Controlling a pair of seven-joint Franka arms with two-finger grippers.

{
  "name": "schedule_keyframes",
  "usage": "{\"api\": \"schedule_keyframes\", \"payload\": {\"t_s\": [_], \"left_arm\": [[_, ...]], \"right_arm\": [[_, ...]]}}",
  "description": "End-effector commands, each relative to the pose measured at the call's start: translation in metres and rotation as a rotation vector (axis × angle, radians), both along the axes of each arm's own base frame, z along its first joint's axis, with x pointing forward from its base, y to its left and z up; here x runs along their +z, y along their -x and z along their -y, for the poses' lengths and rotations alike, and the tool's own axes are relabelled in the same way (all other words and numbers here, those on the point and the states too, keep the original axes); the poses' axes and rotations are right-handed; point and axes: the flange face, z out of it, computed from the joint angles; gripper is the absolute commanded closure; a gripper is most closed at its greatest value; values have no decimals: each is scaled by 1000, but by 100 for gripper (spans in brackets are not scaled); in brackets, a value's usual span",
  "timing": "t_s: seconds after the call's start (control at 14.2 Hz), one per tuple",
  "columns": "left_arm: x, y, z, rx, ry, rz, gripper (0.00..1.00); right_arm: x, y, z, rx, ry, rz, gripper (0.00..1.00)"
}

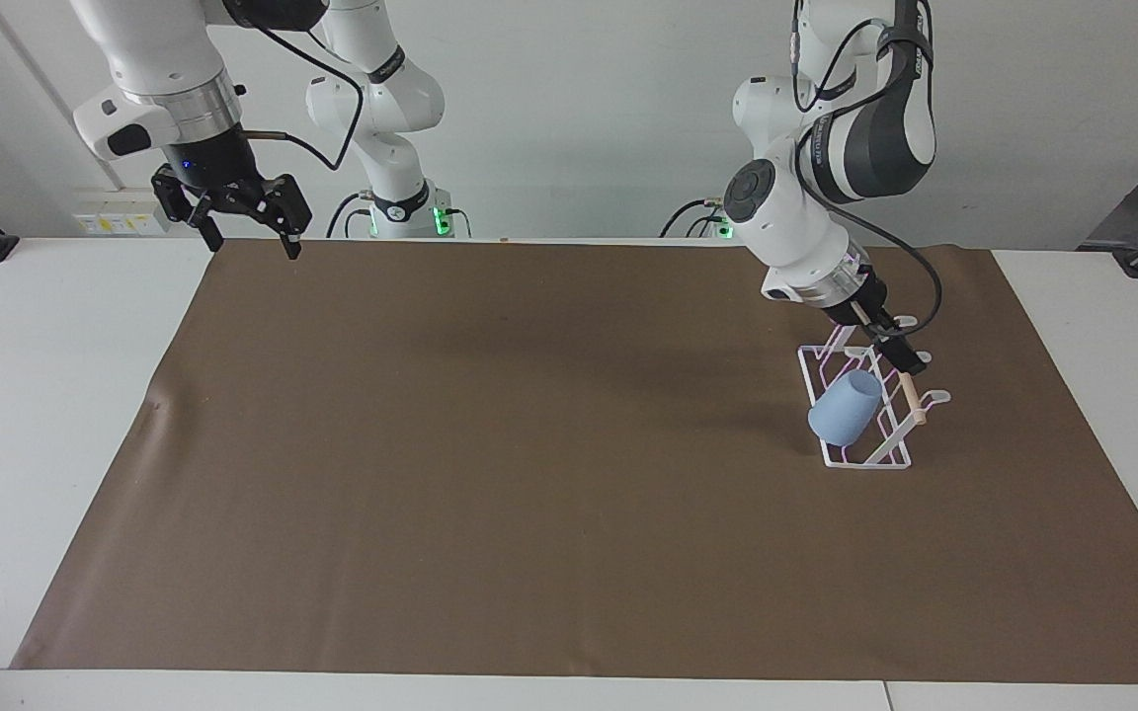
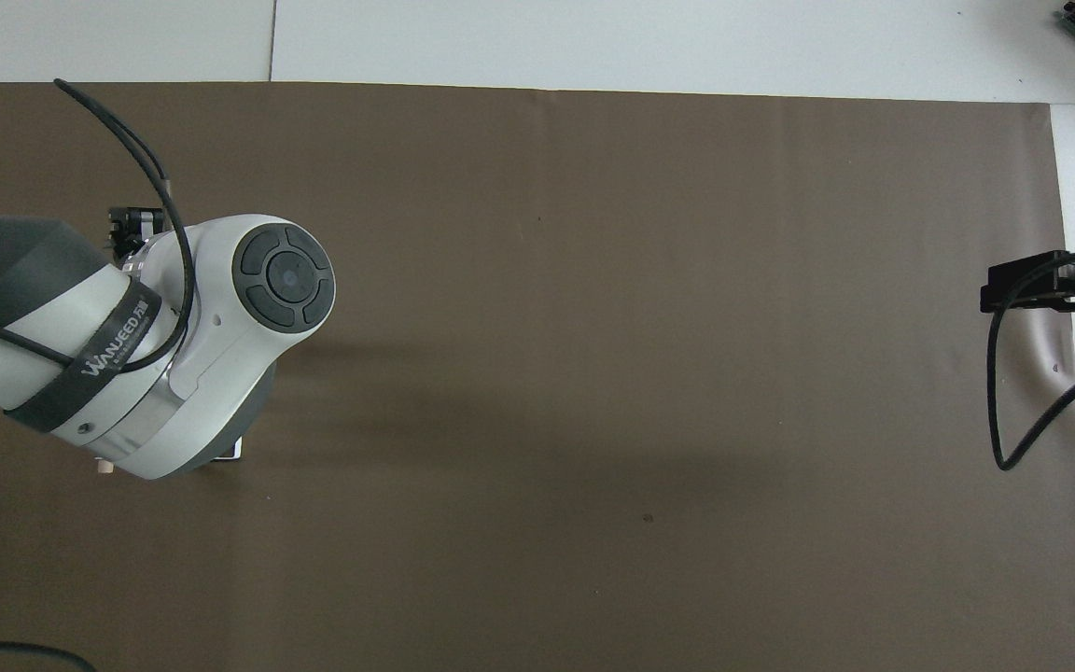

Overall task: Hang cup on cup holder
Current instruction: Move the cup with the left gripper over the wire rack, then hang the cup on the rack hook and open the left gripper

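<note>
Cup (image 1: pixel 844 407): small, light blue, handleless, smooth and matte, tapering toward its base. It hangs tilted on the cup holder (image 1: pixel 863 403), base up toward the rack's top and mouth down toward the mat, on the sloped side that faces the right arm's end of the table. It is narrower than the rack it leans on.

That cup holder is a white wire A-frame with a light wooden dowel (image 1: pixel 910 396) along its ridge and looped pegs sticking out on both sides. It stands on the brown mat (image 1: pixel 569 474) toward the left arm's end of the table, and it serves as the landmark for everything else.

Over the rack's end nearer the robots, the left gripper (image 1: pixel 903 357) points down at an angle, its tip close above the dowel; whether the fingers are spread or pressed together cannot be told. In the overhead view the left arm's wrist covers the cup and most of the rack.

Well apart from the rack, the right gripper (image 1: pixel 245 237) waits in the air over the middle of the mat's edge at the right arm's end, its fingers (image 1: pixel 289 242) spread and holding nothing.
</note>
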Motion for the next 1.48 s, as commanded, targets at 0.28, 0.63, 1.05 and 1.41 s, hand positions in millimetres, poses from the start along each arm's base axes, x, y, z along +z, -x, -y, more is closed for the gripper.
{"api": "schedule_keyframes", "payload": {"t_s": [0.28, 0.63, 1.05, 1.41], "left_arm": [[31, -8, -16, 322, 238, 100, 0], [54, -2, -48, 613, 412, 157, 0], [81, 9, -90, 870, 567, 178, 0], [109, 37, -98, 974, 545, 187, 0]], "right_arm": [[-10, 5, -1, 22, 7, -28, 0], [-9, 6, -1, 21, 7, -23, 0], [-8, 6, -1, 24, 7, -23, 0], [-8, 6, -2, 24, 7, -21, 0]]}}
